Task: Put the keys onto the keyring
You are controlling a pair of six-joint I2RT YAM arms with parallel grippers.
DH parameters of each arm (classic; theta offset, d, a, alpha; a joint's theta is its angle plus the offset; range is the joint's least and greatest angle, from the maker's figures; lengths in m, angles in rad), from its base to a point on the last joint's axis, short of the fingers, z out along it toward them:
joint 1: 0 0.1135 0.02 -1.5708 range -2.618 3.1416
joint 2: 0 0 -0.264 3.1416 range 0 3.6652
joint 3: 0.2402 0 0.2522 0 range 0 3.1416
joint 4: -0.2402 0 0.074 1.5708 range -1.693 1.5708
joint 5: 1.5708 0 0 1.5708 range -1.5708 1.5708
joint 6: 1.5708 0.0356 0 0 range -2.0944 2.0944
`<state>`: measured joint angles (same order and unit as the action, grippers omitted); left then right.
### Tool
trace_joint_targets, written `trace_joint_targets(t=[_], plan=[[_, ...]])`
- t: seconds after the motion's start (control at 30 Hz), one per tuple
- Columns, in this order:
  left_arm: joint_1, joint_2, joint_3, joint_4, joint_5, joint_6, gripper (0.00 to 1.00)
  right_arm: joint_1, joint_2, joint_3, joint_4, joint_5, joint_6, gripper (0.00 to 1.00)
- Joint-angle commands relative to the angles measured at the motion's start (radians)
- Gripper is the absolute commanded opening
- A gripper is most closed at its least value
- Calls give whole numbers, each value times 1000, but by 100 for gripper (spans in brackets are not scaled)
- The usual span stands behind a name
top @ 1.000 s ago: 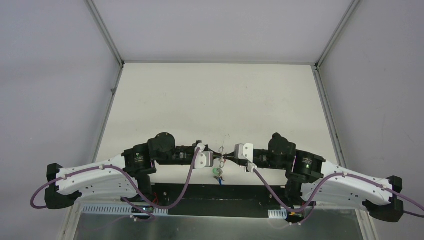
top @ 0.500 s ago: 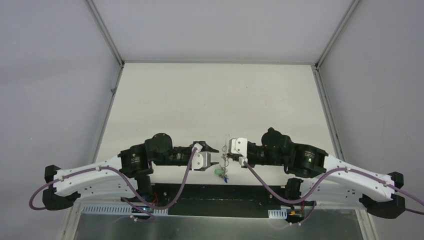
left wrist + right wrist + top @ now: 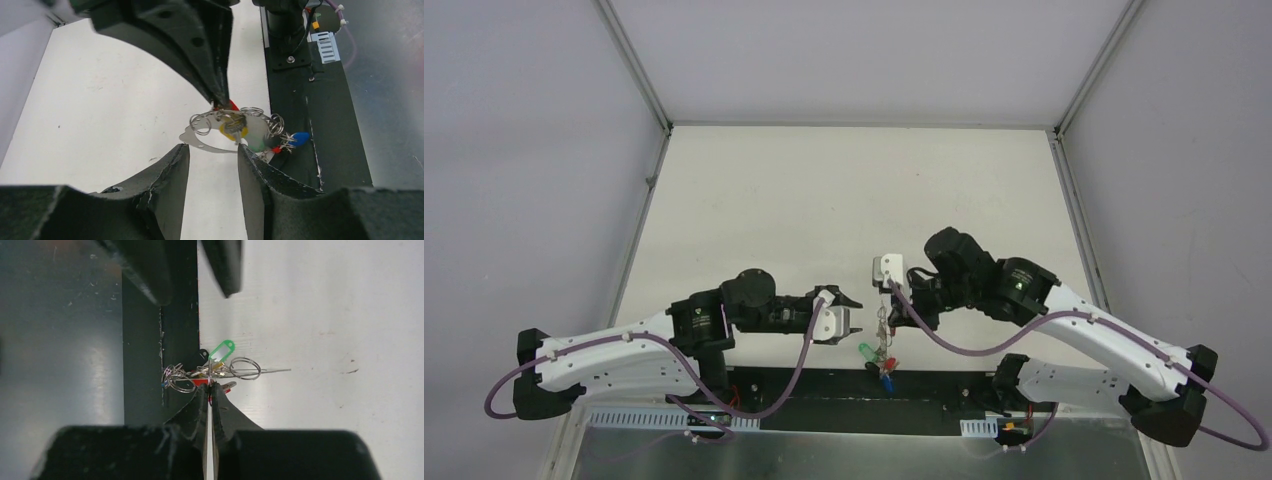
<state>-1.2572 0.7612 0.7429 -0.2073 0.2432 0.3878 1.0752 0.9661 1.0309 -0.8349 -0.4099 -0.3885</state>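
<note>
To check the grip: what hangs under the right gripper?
The right gripper, shut on the keyring, has a bunch of keys hanging under it, with green, red and blue heads. They overlap, so their number and how each is threaded are hidden.

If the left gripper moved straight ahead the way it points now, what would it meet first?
Probably the keyring and its keys, held up by the shut right gripper straight ahead of the open left gripper. How near they are is unclear.
</note>
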Motion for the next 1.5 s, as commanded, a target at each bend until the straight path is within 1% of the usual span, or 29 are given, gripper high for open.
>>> trace_joint_targets(t=[0.0, 0.1, 0.17, 0.3, 0.43, 0.57, 0.63, 0.73, 0.8, 0.9, 1.03, 1.23, 1.33, 1.47], plan=[[-2, 2, -67, 127, -6, -8, 42, -128, 34, 53, 38, -232, 74, 0], [-3, 10, -126, 241, -12, -41, 41, -166, 52, 59, 48, -283, 75, 0], [-2, 29, -136, 283, -17, -68, 41, -173, 62, 62, 48, -298, 72, 0], [-2, 76, -127, 314, -57, -122, 38, -175, 73, 63, 43, -322, 60, 0], [-2, 104, -124, 337, -81, -130, 38, -174, 68, 58, 43, -328, 51, 0], [-2, 120, -106, 343, -17, -113, 35, -174, 56, 51, 43, -309, 38, 0], [-2, 127, -95, 342, 19, -109, 32, -175, 55, 48, 44, -305, 33, 0], [-2, 133, -83, 336, 38, -103, 30, -174, 59, 47, 45, -305, 31, 0], [-3, 128, -75, 323, 32, -97, 31, -175, 62, 47, 45, -303, 31, 0], [-2, 114, -68, 297, 19, -86, 36, -174, 62, 45, 47, -297, 31, 0], [-2, 87, -62, 282, 16, -84, 37, -175, 60, 42, 51, -296, 32, 0], [-3, 93, -57, 282, 33, -93, 28, -174, 57, 38, 73, -308, 45, 0], [-2, 121, -47, 282, 42, -100, 26, -174, 59, 38, 78, -316, 48, 0], [-2, 159, -34, 282, 57, -107, 20, -175, 59, 38, 73, -317, 54, 0]])
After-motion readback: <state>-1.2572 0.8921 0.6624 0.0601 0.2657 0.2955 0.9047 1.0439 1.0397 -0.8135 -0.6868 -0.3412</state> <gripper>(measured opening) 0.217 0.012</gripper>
